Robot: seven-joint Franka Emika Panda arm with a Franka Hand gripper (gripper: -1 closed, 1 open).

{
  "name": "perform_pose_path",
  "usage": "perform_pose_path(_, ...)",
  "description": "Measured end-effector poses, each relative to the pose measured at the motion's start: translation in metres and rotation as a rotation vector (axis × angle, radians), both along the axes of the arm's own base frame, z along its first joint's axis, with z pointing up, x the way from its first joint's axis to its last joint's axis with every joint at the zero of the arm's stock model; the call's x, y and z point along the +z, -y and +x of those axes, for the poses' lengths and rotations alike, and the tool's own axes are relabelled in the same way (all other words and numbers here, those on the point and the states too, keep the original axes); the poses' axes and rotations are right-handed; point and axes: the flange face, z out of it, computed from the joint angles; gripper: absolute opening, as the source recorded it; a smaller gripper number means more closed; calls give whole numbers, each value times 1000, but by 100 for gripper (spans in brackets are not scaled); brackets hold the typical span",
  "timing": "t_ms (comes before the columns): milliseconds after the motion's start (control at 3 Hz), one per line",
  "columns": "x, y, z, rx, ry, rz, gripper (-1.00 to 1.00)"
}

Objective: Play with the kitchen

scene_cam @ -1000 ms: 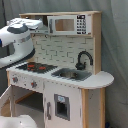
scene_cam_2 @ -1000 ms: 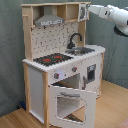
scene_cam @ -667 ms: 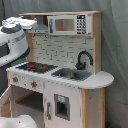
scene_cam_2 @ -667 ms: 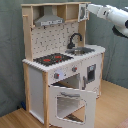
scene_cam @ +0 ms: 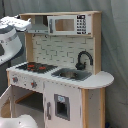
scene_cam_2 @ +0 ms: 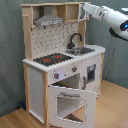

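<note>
Toy kitchen (scene_cam_2: 62, 70) standing on the floor, oven door (scene_cam_2: 70, 102) hanging open. Rigid, heavy wood; best worked by doors and knobs. Gripper (scene_cam_2: 85, 11) near the top shelf, finger state indiscernible.

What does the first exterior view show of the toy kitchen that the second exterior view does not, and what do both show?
Only the first exterior view shows the microwave from the front and the rounded counter end. Both exterior views show the oven door hanging open and the arm reaching to the upper cabinet. Both exterior views show the kitchen with its stovetop, sink, black faucet and grey hood.
</note>
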Motion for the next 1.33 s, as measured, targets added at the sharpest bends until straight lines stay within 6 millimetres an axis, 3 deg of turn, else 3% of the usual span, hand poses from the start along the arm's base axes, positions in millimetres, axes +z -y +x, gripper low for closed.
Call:
perform_pose_path(333, 7, -16, -1, -18, 59, 51, 100)
perform_pose_path(1333, 7, -19, 9, -32, 194, 261, 100)
